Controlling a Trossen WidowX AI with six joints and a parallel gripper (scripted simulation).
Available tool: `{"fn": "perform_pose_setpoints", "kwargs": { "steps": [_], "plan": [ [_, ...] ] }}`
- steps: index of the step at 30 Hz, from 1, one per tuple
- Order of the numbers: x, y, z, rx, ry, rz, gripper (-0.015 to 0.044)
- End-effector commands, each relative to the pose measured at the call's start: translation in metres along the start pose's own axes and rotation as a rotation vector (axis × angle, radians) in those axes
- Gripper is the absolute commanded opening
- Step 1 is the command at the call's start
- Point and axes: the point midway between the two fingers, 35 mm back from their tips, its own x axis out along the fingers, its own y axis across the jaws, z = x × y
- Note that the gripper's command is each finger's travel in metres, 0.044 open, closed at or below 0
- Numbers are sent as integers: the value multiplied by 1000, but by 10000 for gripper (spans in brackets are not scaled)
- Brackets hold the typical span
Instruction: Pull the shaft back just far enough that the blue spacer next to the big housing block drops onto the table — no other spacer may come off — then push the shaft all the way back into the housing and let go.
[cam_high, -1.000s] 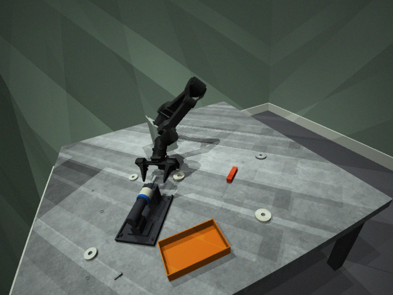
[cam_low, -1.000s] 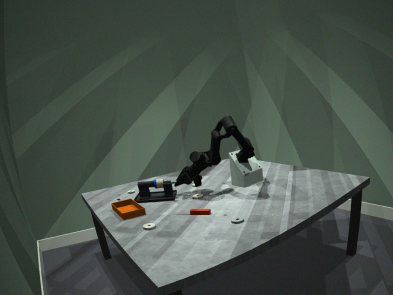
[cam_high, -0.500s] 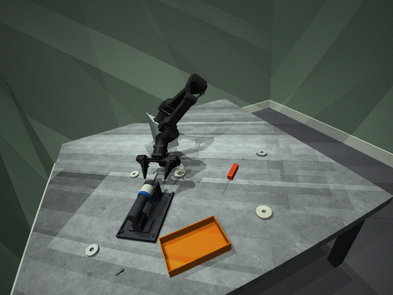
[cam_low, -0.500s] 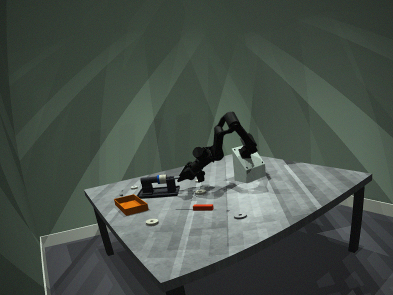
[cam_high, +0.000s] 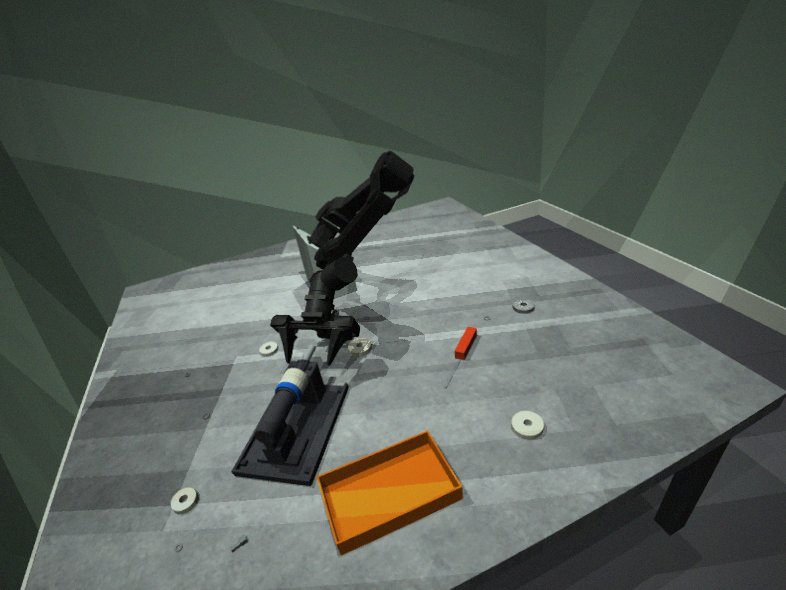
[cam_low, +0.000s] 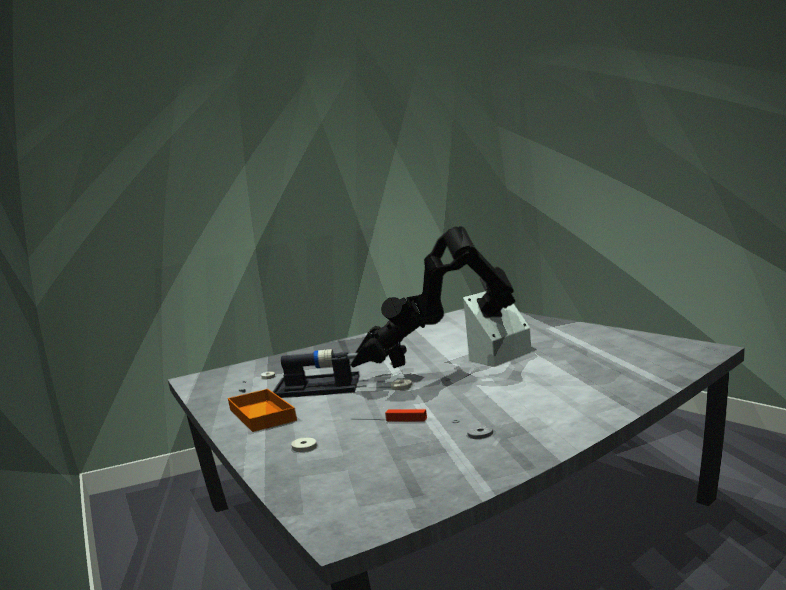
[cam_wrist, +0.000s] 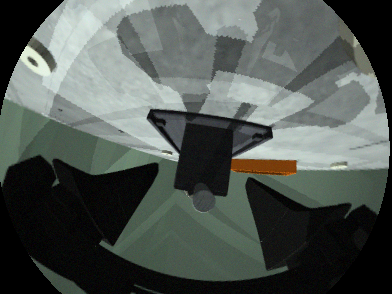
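The blue spacer (cam_high: 289, 387) (cam_low: 316, 358) sits on the shaft line against the big dark housing block (cam_high: 274, 415) (cam_low: 294, 362). Cream spacers (cam_high: 293, 377) (cam_low: 325, 358) fill the space between it and the upright end support (cam_high: 312, 382) (cam_low: 342, 369) (cam_wrist: 204, 160). The grey shaft (cam_high: 310, 353) (cam_wrist: 203, 201) sticks out of that support toward the arm. My gripper (cam_high: 309, 362) (cam_wrist: 203, 175) is open, with one finger on each side of the shaft's free end; no contact shows. The wrist view hides the blue spacer behind the support.
The assembly stands on a dark base plate (cam_high: 328, 419) (cam_wrist: 172, 131). An orange tray (cam_high: 390, 485) (cam_low: 262, 409) (cam_wrist: 265, 166) lies beside it. Loose cream rings (cam_high: 527, 424) (cam_high: 359, 346) (cam_high: 268, 348), a grey ring (cam_high: 523, 306), a red-handled tool (cam_high: 465, 342) (cam_low: 406, 415) and a bolt (cam_high: 239, 543) lie around.
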Motion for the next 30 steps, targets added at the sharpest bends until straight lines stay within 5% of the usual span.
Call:
{"fn": "perform_pose_setpoints", "kwargs": {
  "steps": [1,6,21,30],
  "plan": [
    [6,-1,-2,3,5,-2,440],
    [6,-1,-2,3,5,-2,440],
    [4,0,0,0,1,-1,46],
    [3,0,1,3,5,-2,0]
  ]
}}
